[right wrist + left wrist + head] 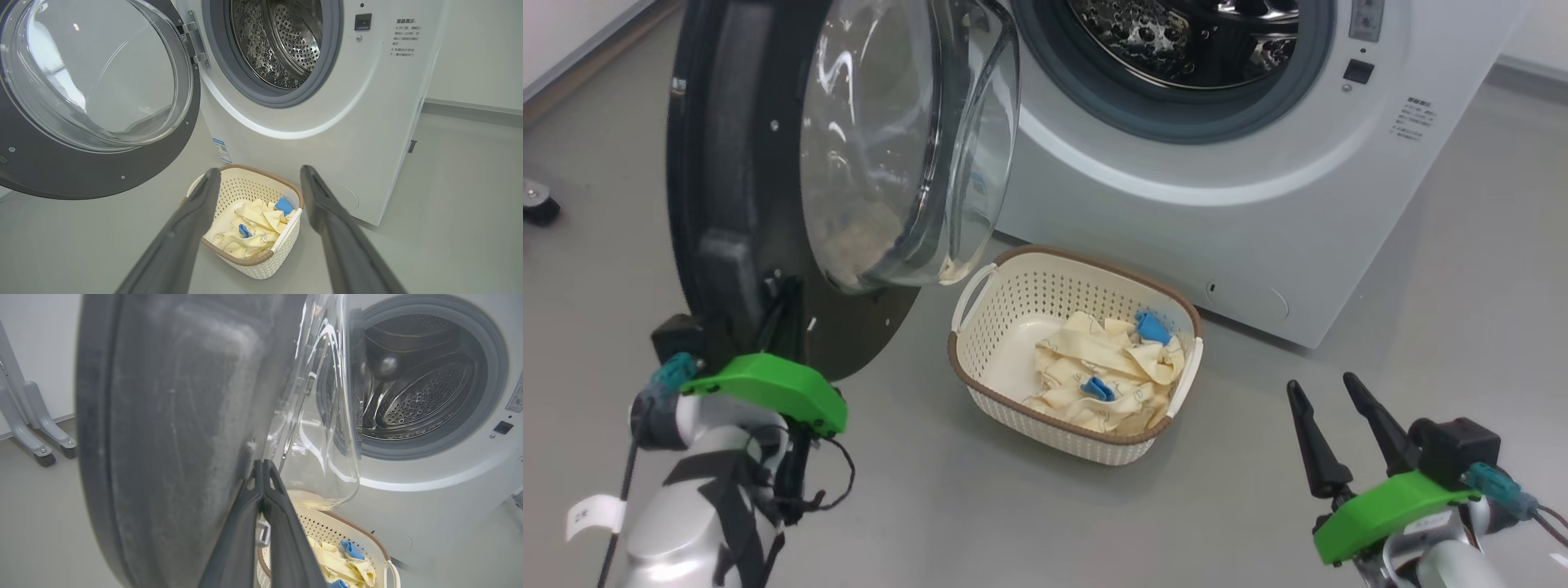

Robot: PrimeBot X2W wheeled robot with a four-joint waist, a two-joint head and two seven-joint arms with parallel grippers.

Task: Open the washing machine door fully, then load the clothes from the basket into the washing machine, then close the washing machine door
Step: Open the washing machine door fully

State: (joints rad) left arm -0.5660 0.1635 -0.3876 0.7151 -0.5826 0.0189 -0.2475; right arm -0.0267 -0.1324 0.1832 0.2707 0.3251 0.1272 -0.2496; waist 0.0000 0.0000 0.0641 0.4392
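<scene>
The left arm reached upward, its gripper (pixel 262 467) with fingers pressed together at the dark inner rim of the open washing machine door (pixel 727 163); the right gripper (pixel 1323 385) hung spread and empty above the floor, right of the basket (pixel 1078 258); the clothes (pixel 1094 367) lay inside it, before the washing machine (pixel 1176 204).

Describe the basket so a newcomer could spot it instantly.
Start at the white washing machine with its round door swung open. On the grey floor in front of it, beside the door, sits the basket. It is cream, perforated, brown-rimmed, white-handled, and holds cream-yellow clothes with blue trim.
</scene>
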